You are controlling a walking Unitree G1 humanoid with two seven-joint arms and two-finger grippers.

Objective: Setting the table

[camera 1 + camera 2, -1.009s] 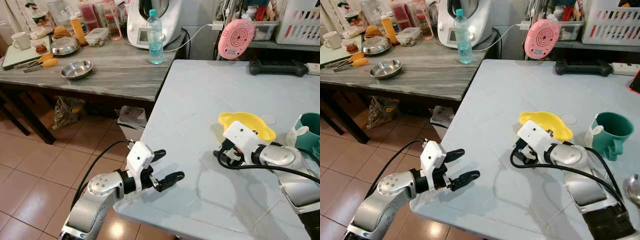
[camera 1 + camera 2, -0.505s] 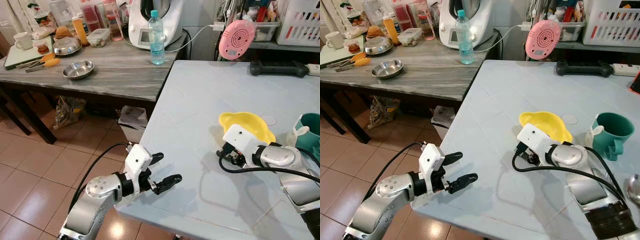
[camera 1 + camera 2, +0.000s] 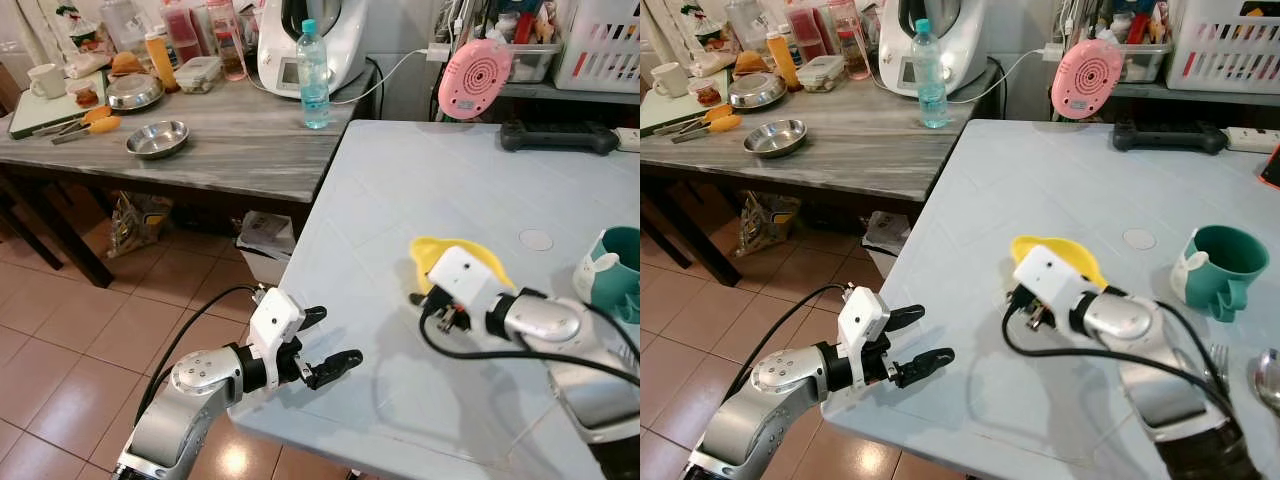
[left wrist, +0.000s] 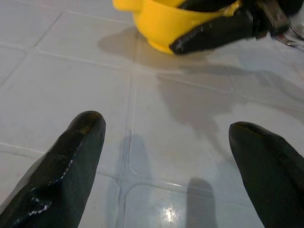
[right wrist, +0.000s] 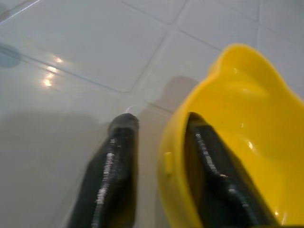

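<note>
One yellow bowl (image 3: 455,256) has slid left to mid-frame on the pale counter (image 3: 400,190) — the right gripper (image 5: 159,159) hooks its rim, dragging it toward a place setting. Lower left, the left gripper (image 3: 325,341) hovers spread — idle.

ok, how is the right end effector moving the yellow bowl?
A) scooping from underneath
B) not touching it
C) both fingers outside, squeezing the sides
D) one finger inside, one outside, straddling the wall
D: in the right wrist view, one finger sits inside the yellow bowl and the other outside, clear of its wall, so the right end effector straddles the rim.
</note>
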